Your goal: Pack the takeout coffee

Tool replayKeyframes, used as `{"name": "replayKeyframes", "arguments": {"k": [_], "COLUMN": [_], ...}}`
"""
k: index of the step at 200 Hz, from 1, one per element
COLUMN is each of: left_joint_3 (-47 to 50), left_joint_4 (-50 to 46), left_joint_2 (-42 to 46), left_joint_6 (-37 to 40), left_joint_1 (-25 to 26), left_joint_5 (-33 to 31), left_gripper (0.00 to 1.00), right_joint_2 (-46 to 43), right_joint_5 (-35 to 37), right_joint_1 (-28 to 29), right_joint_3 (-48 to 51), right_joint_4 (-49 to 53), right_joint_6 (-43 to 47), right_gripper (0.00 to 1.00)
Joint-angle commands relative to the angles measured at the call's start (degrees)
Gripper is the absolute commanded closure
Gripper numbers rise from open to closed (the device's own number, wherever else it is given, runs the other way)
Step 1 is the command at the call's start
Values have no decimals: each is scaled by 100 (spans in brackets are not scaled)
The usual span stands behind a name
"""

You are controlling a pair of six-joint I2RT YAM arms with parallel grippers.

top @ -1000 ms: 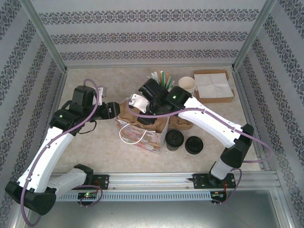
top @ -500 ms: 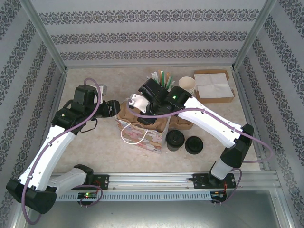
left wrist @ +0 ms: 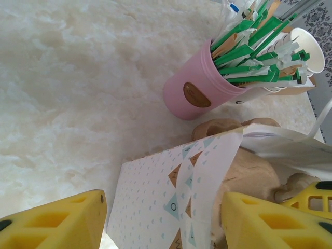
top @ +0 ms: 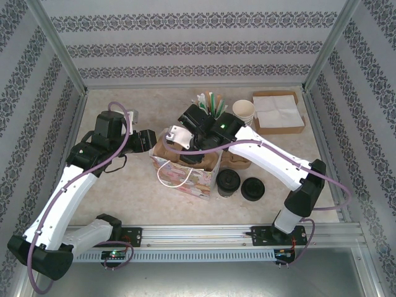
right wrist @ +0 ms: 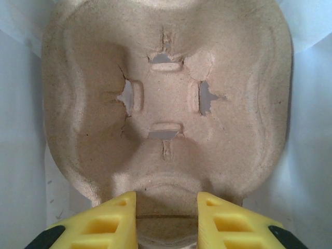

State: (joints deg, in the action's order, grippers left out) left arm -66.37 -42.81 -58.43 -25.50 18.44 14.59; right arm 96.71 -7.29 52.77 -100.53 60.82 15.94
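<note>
Brown moulded-pulp cup carrier [right wrist: 166, 104] lies inside the white paper bag printed with small triangles [top: 189, 179]. In the right wrist view its four-slotted middle faces the camera, with the bag's pale walls on either side. The right gripper [right wrist: 167, 202] reaches down into the bag from above, and its yellow jaws stand a little apart at the near rim of the carrier. The left gripper [left wrist: 163, 197] is at the bag's left upper corner. Its jaws stand apart with the patterned bag wall between them, and I cannot tell whether they press on it. The takeout coffee, a small cup capped with a round black plastic lid [top: 227, 182], stands upright on the pale surface [top: 124, 185] just beside the bag's right side, outside it and touched by neither gripper. A low stack of loose black lids [top: 252, 189] sits just to its right. Behind the bag are a pink cup crammed with green and white wrapped sticks [left wrist: 197, 93] and a stack of lidless cream paper cups [top: 244, 111]. A shallow cardboard box of white napkins [top: 278, 111] stands at the far right.
</note>
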Motion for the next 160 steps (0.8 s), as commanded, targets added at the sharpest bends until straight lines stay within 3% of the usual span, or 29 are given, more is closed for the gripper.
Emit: {"name": "replayKeyframes", "arguments": {"k": [1,160], "left_joint_3": [37,91], "left_joint_4": [159,175], "left_joint_2": [92,78], "left_joint_6": [-27,25], "left_joint_1": [68,72], "left_joint_5": [81,89], "left_gripper": [39,40], "right_joint_2": [143,827], "right_joint_5": [31,-473], "right_joint_1": [40,-74], "right_joint_3": [-235,-706], "right_joint_4": [283,1061], "right_joint_6": [204,575], "right_gripper": [71,71]}}
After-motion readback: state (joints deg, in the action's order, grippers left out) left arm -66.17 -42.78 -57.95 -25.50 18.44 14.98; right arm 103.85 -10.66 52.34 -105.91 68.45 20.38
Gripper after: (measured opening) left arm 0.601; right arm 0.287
